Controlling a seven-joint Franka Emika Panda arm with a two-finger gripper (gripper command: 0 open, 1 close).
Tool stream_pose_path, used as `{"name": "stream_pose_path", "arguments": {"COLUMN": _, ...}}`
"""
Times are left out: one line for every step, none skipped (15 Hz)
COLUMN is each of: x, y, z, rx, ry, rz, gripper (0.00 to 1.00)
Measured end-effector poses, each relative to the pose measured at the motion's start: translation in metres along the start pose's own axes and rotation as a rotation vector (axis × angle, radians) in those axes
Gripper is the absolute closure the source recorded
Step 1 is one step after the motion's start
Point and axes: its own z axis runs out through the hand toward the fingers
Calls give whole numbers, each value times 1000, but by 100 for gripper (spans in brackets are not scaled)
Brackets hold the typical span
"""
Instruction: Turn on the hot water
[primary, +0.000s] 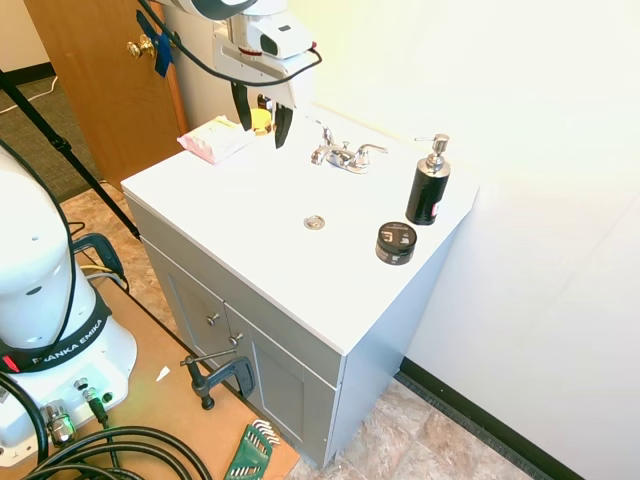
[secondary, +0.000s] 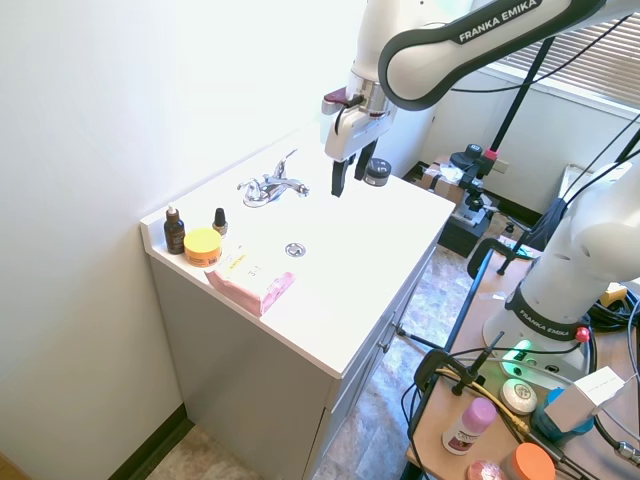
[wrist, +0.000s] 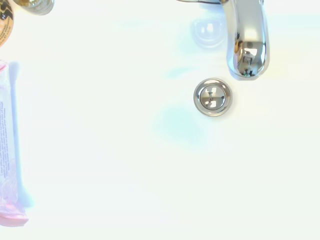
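1. Near the middle of the right edge of the white vanity top (primary: 300, 290) sits a small round black jar (primary: 396, 243), just in front of the black soap pump bottle (primary: 428, 186) with its silver top, which stands upright near the right edge.
2. The chrome drain (primary: 315, 222) lies in the middle of the basin; in the wrist view it appears just beside the tip of the spout (wrist: 246, 40).
3. The gripper (primary: 260, 122) hangs in the air above the left part of the basin, its two dark fingers (primary: 283, 124) pointing down and spread apart, holding nothing.
4. At the left edge lies a pink wrapped packet (primary: 214, 139), flat on the top.
5. The small shiny faucet (primary: 343, 155) stands at the back edge of the basin. Its left-hand chrome lever (primary: 327, 137), the hot water control, rises tilted at the left side of the faucet, apart from the gripper; the matching right-hand lever (primary: 368, 151) points out to the right. No water runs.
6. In the back left corner stand a yellow-lidded jar (secondary: 202, 245) and two small dark dropper bottles (secondary: 174, 230), close together.
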Motion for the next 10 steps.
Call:
{"name": "stream_pose_path", "arguments": {"x": 0, "y": 0, "z": 0, "rx": -1, "ry": 0, "rz": -1, "gripper": 0}}
{"name": "stream_pose_path", "arguments": {"x": -1, "y": -1, "z": 1, "rx": -4, "ry": 0, "rz": -6, "gripper": 0}}
{"name": "stream_pose_path", "arguments": {"x": -4, "y": -4, "z": 3, "rx": -12, "ry": 4, "rz": -18, "gripper": 0}}
{"name": "stream_pose_path", "arguments": {"x": -10, "y": -12, "z": 4, "rx": -24, "ry": 14, "rz": -28, "gripper": 0}}
{"name": "stream_pose_path", "arguments": {"x": -18, "y": -25, "z": 4, "rx": -34, "ry": 34, "rz": -24, "gripper": 0}}
{"name": "stream_pose_path", "arguments": {"x": -26, "y": -41, "z": 2, "rx": -49, "ry": 60, "rz": -11, "gripper": 0}}
{"name": "stream_pose_path", "arguments": {"x": -34, "y": -56, "z": 0, "rx": -69, "ry": 92, "rz": 18, "gripper": 0}}
{"name": "stream_pose_path", "arguments": {"x": -38, "y": -73, "z": -6, "rx": -83, "ry": 130, "rz": 49, "gripper": 0}}
{"name": "stream_pose_path", "arguments": {"x": -42, "y": -89, "z": -11, "rx": -87, "ry": 159, "rz": 76, "gripper": 0}}
{"name": "stream_pose_path", "arguments": {"x": -44, "y": -105, "z": -12, "rx": -83, "ry": 174, "rz": 105, "gripper": 0}}
